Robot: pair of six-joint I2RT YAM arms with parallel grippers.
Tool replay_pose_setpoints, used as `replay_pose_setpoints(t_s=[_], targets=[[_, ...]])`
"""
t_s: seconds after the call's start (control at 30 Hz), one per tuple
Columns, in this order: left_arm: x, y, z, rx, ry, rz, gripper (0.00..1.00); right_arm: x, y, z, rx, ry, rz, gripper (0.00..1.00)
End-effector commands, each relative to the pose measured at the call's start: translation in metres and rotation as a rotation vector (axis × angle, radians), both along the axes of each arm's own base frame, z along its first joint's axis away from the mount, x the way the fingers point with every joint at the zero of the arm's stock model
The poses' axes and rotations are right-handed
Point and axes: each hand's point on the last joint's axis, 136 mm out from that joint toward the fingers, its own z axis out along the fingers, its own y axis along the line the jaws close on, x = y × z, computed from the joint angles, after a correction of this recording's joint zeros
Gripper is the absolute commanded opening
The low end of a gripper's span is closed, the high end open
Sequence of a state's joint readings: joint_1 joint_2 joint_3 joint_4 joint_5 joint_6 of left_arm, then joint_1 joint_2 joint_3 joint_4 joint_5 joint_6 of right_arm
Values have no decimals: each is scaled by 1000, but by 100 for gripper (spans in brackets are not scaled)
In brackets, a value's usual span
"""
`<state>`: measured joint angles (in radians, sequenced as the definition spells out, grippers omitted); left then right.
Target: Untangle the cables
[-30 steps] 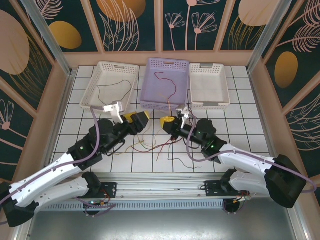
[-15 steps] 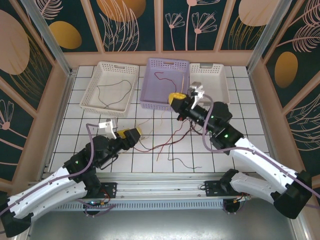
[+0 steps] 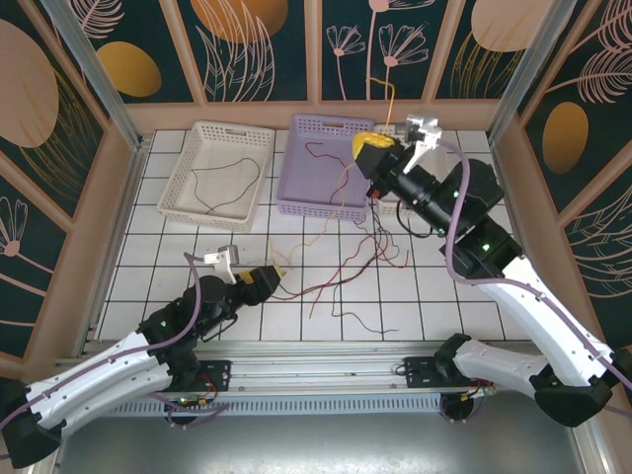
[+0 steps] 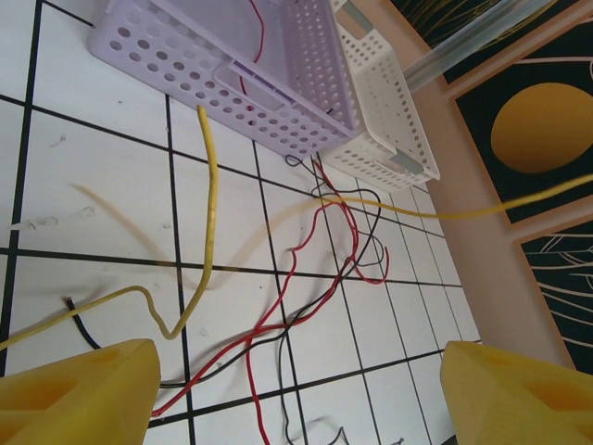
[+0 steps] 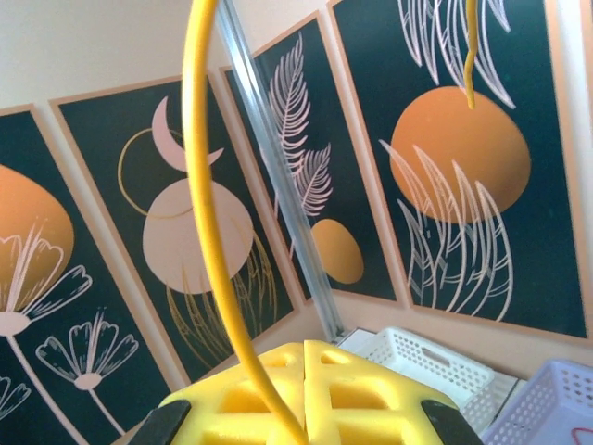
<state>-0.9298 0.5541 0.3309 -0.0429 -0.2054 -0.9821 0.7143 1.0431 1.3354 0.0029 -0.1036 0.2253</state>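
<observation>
Right claw (image 3: 373, 152) pinches yellow cable (image 5: 199, 185) above purple basket (image 3: 331, 119) rim.

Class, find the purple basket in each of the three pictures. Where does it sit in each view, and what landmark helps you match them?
Top view: the purple basket is at the table's far edge, in the middle of the row of baskets.
Left wrist: upper left, with its perforated side wall facing us.
Right wrist: bottom right corner.
Shared landmark: the red cable lying inside it.

Red, black, yellow cables (image 3: 346, 267) tangled on tiles.
</observation>
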Motion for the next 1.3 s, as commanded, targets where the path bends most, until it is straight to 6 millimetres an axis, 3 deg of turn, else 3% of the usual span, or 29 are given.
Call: replay_pose_setpoints(t_s=[0.0, 0.3, 0.47, 0.63, 0.9, 1.27], targets=[[-1, -4, 1, -39, -6, -13, 79, 1, -14, 34, -1, -33, -64, 0], [-5, -3, -22, -39, 28, -17, 79, 6, -28, 102, 3, -104, -126, 0], [-6, -3, -30, -52, 41, -20, 79, 23, -49, 122, -18, -140, -225, 0], [-7, -8, -37, -61, 53, -32, 79, 53, -72, 123, -42, -150, -361, 0], [-4, -10, -42, -49, 60, -27, 79, 87, -82, 131, -35, -138, -409, 0], [2, 1, -61, 34, 90, 40, 72, 132, -135, 128, 24, -93, -526, 0]])
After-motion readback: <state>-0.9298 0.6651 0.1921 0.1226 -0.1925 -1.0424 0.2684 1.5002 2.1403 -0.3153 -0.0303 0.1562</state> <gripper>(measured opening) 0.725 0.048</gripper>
